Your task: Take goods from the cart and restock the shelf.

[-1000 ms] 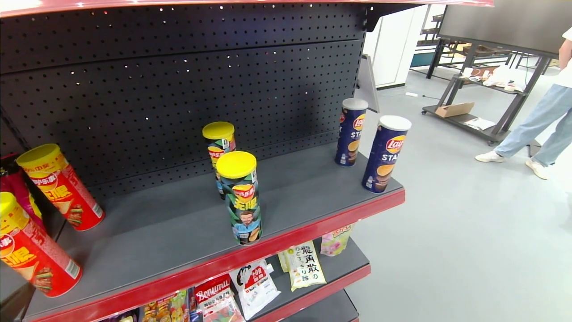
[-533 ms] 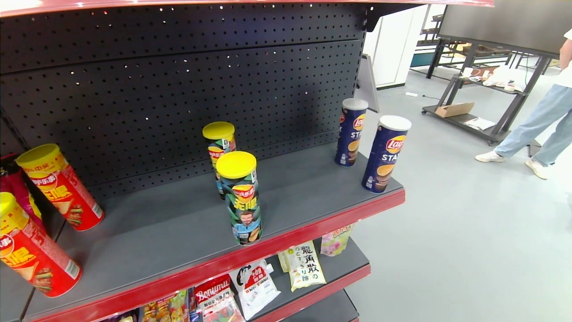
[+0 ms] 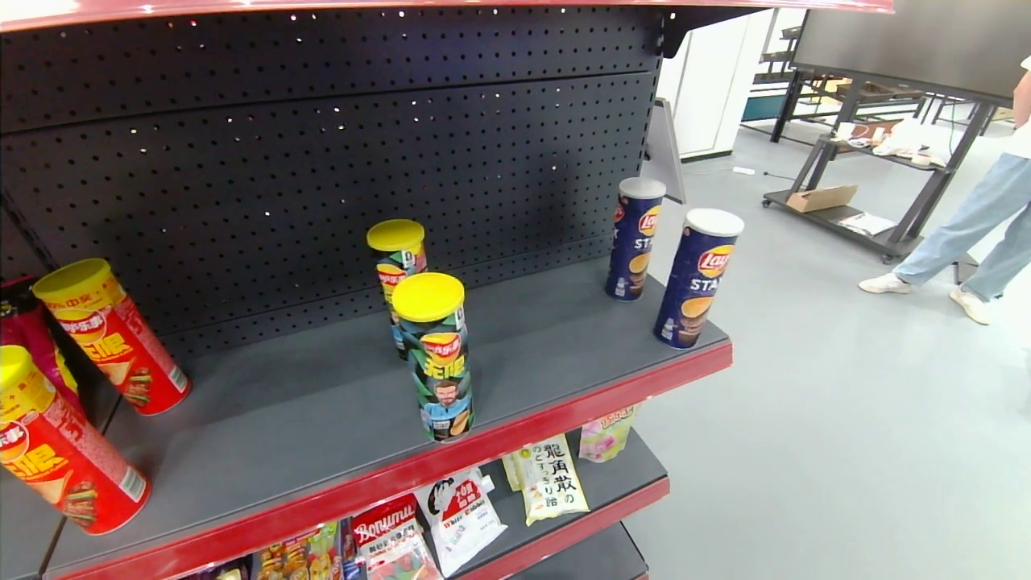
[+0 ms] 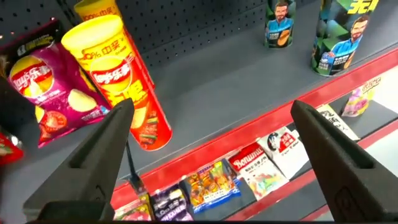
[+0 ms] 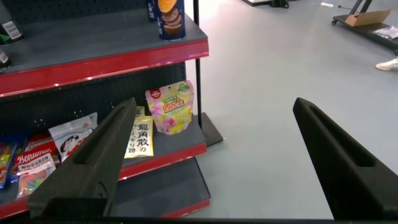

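Hanging wide open and empty, the left gripper (image 4: 211,107) is facing the shelf (image 3: 282,419), where a red can (image 4: 127,87) is standing beside a purple chip bag (image 4: 46,87). The right gripper (image 5: 214,102) is gaping equally wide, gripping nothing, pointing toward the snack packets (image 5: 168,107) on the lower tier. In the head view, two yellow-lidded cans (image 3: 433,354) are standing mid-shelf, one behind the other. Two blue cans (image 3: 694,278) are standing at their two o'clock, near the shelf's end. A second red can (image 3: 105,346) is sitting at their nine o'clock.
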Tool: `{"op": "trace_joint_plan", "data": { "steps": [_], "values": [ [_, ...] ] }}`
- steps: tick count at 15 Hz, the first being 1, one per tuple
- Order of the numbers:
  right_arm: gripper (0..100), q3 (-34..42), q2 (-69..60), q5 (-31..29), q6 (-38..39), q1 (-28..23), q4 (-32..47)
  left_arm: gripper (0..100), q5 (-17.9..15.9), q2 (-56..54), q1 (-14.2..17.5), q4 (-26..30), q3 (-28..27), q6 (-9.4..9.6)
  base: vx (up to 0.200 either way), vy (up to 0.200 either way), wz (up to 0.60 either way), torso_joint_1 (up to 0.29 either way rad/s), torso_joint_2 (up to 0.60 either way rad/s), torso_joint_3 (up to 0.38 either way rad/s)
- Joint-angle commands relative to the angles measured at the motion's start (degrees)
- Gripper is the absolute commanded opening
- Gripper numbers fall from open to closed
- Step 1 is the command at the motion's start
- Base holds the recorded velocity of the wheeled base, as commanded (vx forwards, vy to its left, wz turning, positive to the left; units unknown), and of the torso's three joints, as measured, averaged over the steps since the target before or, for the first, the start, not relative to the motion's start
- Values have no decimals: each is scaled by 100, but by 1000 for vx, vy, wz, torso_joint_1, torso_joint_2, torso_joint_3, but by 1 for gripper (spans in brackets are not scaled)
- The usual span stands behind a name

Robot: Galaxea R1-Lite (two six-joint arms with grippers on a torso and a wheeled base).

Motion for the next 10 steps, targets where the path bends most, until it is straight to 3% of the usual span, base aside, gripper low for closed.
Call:
{"op": "trace_joint_plan", "data": {
  "steps": [1,3,8,10],
  "values": [
    [100,1,-2,-4,-4,4,1,100,-2,20,-98,-3,-3,1,0,0,600,2,-2,7],
    [100,1,-2,-4,-4,4,1,100,-2,-68,-318,-3,-39,1,0,0,600,12,5,0],
    [100,1,-2,4,31,4,1,100,-2,-112,-344,-3,-39,-7,0,0,600,1,1,1],
    [100,1,-2,13,31,4,1,100,-2,-191,-344,-3,-47,-7,0,0,0,0,0,0]
  ]
}}
